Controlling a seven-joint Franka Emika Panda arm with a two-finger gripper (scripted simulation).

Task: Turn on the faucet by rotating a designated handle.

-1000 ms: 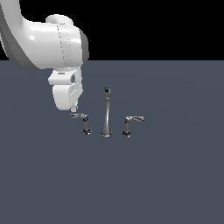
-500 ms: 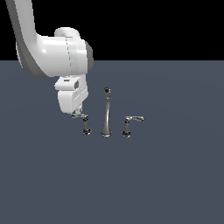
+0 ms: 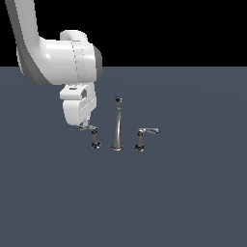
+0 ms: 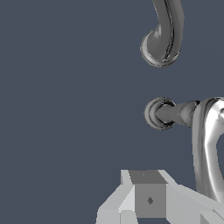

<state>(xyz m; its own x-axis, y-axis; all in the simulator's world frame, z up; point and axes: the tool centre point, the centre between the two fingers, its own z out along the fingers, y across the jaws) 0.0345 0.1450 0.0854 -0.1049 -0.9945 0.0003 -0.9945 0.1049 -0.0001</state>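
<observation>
The chrome faucet stands mid-floor in the exterior view: a tall spout (image 3: 116, 126) with a dark knob tip and two short lever handles. The handle (image 3: 94, 136) is on the exterior view's left, its lever pointing left. The twin handle (image 3: 143, 137) points right. My gripper (image 3: 85, 126) hangs from the white hand, right at the lever's tip; whether it touches is unclear. The fingers show no gap between them and hold nothing. In the wrist view the fingers (image 4: 149, 199) sit beside the chrome lever (image 4: 209, 144). The handle's dark base (image 4: 158, 113) and the spout's base (image 4: 161, 41) lie beyond.
The flat dark grey floor (image 3: 183, 193) spreads all around the faucet. The big white arm (image 3: 58, 60) rises over the exterior view's left side.
The hand has moved down and toward the exterior view's right, up to the left handle's lever. The faucet's parts look unmoved.
</observation>
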